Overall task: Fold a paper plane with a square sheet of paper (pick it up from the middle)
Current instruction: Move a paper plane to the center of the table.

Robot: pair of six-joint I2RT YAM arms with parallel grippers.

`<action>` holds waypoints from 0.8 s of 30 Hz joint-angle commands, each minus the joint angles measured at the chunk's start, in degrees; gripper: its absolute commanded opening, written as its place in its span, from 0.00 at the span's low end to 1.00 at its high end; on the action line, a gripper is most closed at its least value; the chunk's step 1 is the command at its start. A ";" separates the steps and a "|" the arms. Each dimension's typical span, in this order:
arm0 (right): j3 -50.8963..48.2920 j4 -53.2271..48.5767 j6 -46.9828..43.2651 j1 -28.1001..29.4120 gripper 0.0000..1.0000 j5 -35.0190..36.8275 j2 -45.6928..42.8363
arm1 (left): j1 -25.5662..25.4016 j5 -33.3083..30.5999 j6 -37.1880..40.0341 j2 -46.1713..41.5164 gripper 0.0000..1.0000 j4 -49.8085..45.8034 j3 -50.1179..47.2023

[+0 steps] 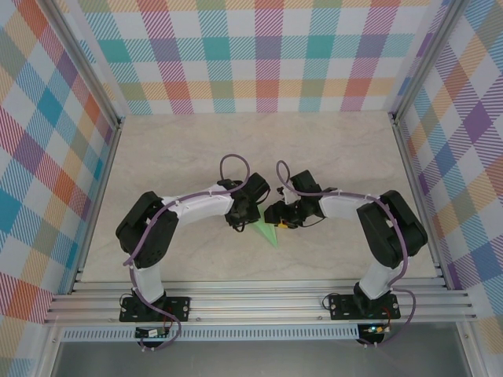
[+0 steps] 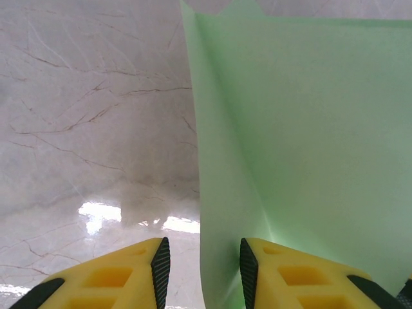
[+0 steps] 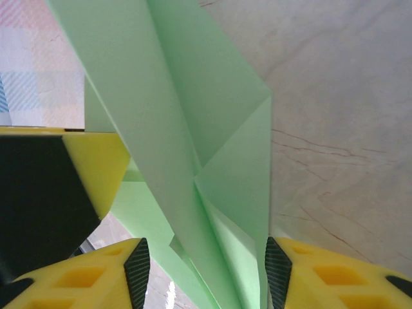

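Yellow fingers with black pads are sitting right at the lens. The left gripper [image 2: 204,270] is standing open, one pad lying against the pale-green paper plane [image 2: 309,129] and bare table [image 2: 77,129] showing between the paper and the other pad. The right gripper [image 3: 207,277] is straddling the folded layers, jaws apart, with creased flaps fanning out between them. Whether those pads are actually pinching, I cannot tell. The plane is sitting between the two grippers, around the middle of the table.

I'm watching a few risks. If the left jaws close where they are, they look likely to catch a loose flap rather than the centre crease, dragging the fold askew or crumpling it. With neither grip looking firm, the springy layers could be opening up or sliding out. And the two grippers are crowding each other, so a small nudge could knock fingers together.

From overhead, the wrists are covering nearly everything, with just the pointed tip [image 1: 269,234] poking toward the near edge. I can't tell whether the paper is resting on the table or hanging. Both wrist views are cutting off its far edges, so the number of finished folds is unclear.
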 commanded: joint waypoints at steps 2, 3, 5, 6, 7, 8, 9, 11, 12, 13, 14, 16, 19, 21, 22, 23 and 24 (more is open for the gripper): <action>1.66 -1.49 -2.43 1.44 0.50 -1.11 0.86 | 0.59 0.23 -0.64 -2.51 0.36 0.40 -1.25; 1.70 -1.83 -2.55 1.75 0.49 -0.38 0.95 | 0.55 0.29 -0.67 -2.59 0.36 0.57 -1.39; 1.71 -2.32 -3.12 2.36 0.47 1.06 0.96 | 0.54 0.32 -0.91 -3.05 0.36 1.10 -1.84; 1.61 -2.47 -3.17 2.63 0.46 1.66 1.02 | 0.55 0.30 -1.05 -3.31 0.36 1.30 -2.11; 1.78 -2.88 -3.40 2.96 0.44 2.46 1.18 | 0.57 0.25 -1.17 -3.59 0.36 1.62 -2.42; 1.79 -3.02 -3.56 3.33 0.42 2.95 1.29 | 0.60 0.23 -1.33 -3.87 0.36 1.84 -2.72; 1.79 -2.99 -3.59 3.59 0.41 3.40 1.20 | 0.63 0.33 -1.41 -4.06 0.36 2.00 -2.97; 2.52 -3.82 -4.15 4.51 0.40 5.00 1.61 | 0.63 0.12 -1.61 -4.91 0.36 2.42 -3.65; 3.03 -4.58 -4.54 4.95 0.38 5.82 1.92 | 0.63 0.17 -1.71 -5.40 0.36 2.90 -4.12; 3.55 -4.92 -4.88 5.54 0.36 6.65 2.25 | 0.65 0.16 -1.71 -6.04 0.36 3.67 -4.76; 4.07 -5.54 -5.02 6.03 0.36 7.55 2.58 | 0.66 0.16 -1.84 -6.68 0.36 4.20 -5.31; 5.16 -6.74 -5.19 6.81 0.34 9.41 3.36 | 0.64 -0.11 -1.97 -7.81 0.36 4.49 -5.97; 6.80 -9.13 -5.53 7.96 0.29 13.38 4.48 | 0.67 -1.30 -2.78 -10.80 0.36 4.73 -7.50; 7.67 -10.55 -5.82 8.53 0.25 15.38 4.98 | 0.69 -2.79 -3.75 -13.51 0.36 4.69 -9.12; 8.21 -11.24 -6.00 8.87 0.22 16.36 5.11 | 0.63 -3.66 -4.34 -15.14 0.36 4.76 -10.11; 8.66 -11.73 -6.36 9.15 0.19 16.74 5.20 | 0.65 -4.69 -4.82 -16.78 0.36 4.84 -11.29; 9.12 -12.25 -6.49 9.40 0.16 17.11 5.26 | 0.65 -5.35 -5.26 -18.35 0.36 5.06 -12.28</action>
